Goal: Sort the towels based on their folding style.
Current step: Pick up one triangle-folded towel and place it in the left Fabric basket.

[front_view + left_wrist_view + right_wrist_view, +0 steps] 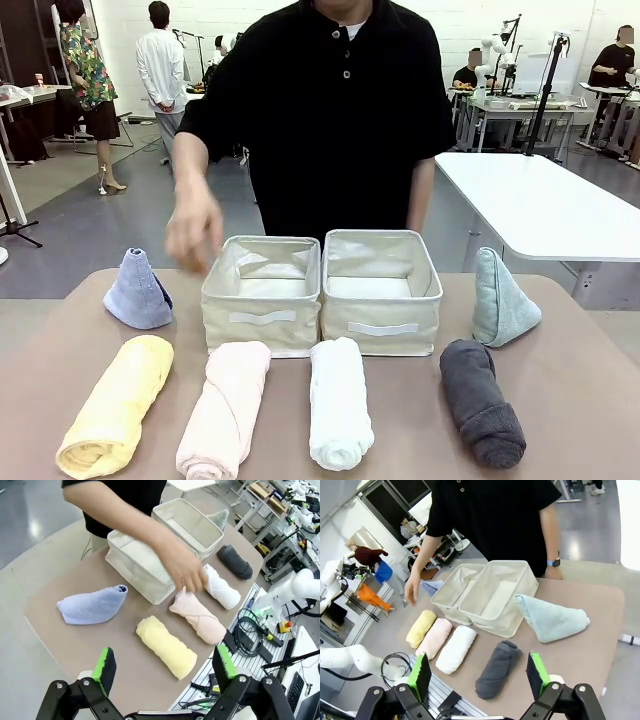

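Note:
Four rolled towels lie in a row along the table's near side: yellow (115, 405), pale pink (225, 408), white (338, 400) and dark grey (482, 400). A periwinkle blue cone towel (138, 289) stands at the left, a pale mint cone towel (500, 299) at the right. My left gripper (165, 667) hangs open high above the yellow roll (166, 646). My right gripper (478, 675) is open too, above the dark grey roll (497, 669). The person's hand (193, 232) hovers over the table between the blue cone and the left bin.
Two cream fabric bins (262, 293) (380, 288) stand side by side at the table's middle, both empty. The person in black stands right behind them. Another white table (545, 205) sits off to the right.

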Robot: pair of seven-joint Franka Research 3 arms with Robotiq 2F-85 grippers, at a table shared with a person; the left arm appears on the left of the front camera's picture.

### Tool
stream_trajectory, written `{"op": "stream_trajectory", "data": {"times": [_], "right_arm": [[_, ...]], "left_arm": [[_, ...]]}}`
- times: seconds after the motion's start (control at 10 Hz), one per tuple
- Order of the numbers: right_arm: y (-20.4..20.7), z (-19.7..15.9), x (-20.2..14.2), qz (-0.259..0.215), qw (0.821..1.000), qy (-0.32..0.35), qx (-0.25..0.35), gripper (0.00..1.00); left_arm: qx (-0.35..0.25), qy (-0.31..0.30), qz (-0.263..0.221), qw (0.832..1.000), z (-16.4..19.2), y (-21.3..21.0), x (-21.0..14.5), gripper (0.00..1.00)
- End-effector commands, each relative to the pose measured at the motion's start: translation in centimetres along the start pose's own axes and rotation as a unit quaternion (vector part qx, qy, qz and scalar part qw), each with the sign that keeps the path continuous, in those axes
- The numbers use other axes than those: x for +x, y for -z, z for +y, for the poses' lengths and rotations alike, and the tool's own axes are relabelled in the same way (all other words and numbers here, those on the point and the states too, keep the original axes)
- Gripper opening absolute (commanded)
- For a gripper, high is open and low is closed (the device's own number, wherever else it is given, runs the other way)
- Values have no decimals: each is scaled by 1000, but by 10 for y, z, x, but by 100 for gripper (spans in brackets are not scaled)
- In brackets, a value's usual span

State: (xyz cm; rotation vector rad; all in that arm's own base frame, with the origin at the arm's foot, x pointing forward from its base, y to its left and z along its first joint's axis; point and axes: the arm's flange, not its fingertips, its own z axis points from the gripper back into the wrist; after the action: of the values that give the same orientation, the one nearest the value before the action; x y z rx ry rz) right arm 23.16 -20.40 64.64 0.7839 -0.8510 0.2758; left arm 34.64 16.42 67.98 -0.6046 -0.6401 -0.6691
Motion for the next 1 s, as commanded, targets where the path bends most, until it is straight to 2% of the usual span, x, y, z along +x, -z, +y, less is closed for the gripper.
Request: {"op": "stream_trajectory", "data": {"times": [0.0, 0.9], "right_arm": [[0, -1, 1, 0, 1000, 1, 1, 100], [0, -1, 1, 0, 1000, 1, 1, 100]], "left_arm": [[0, 1, -3, 1000, 0, -2, 0, 100], [0, 1, -3, 1000, 0, -2, 0, 100]]}}
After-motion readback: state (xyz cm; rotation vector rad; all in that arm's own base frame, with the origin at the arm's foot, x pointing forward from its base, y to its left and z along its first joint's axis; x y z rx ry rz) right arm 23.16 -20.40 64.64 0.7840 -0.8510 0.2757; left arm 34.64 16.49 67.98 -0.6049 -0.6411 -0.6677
